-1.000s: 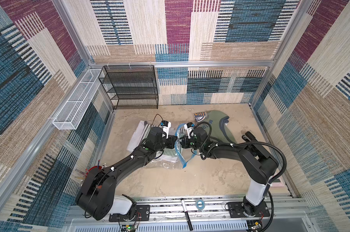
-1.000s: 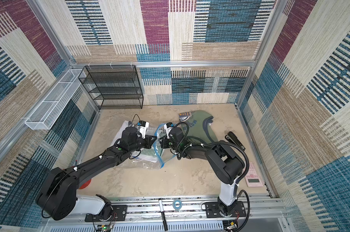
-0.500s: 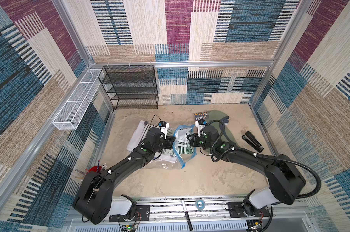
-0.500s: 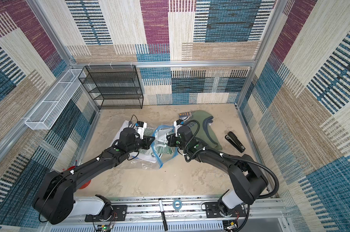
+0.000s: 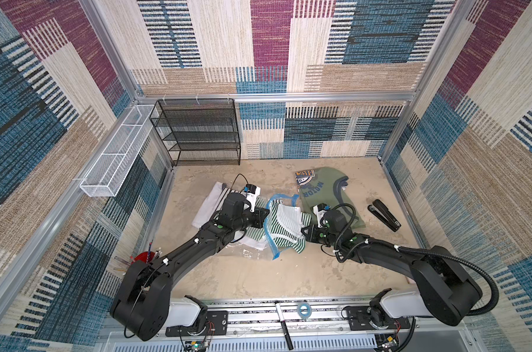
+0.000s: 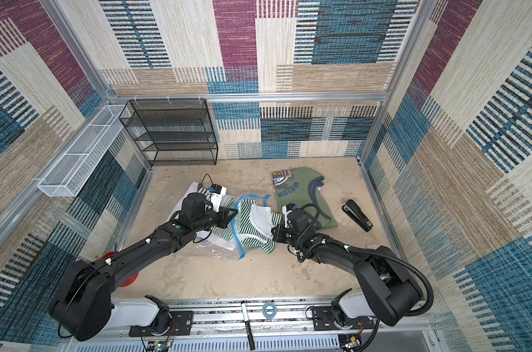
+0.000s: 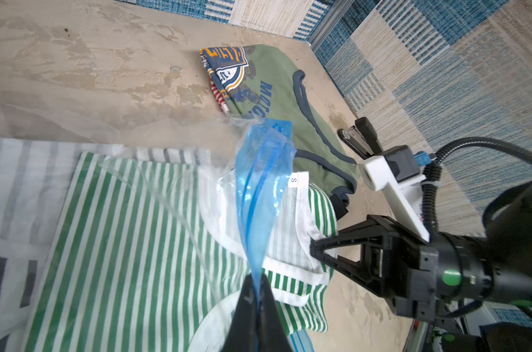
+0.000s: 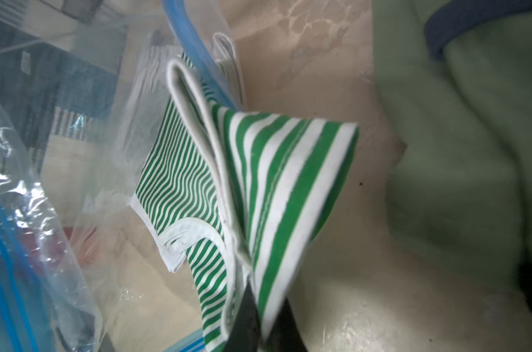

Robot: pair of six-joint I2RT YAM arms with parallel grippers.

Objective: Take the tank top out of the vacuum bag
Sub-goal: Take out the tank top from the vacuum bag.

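- The tank top, green-and-white striped, is lying in the middle of the table. It is sticking partway out of the vacuum bag, crossing the blue zip strip.
- The right gripper is sitting at the tank top's outer edge, its jaws clamped tight on a fold of the striped cloth.
- The left gripper is pinching the vacuum bag by its zip strip, jaws fully closed on the blue plastic.
- The two grippers are facing each other, with the tank top lying between them.
- An olive shirt is lying just beyond the right gripper, and a black stapler is resting farther right, apart.
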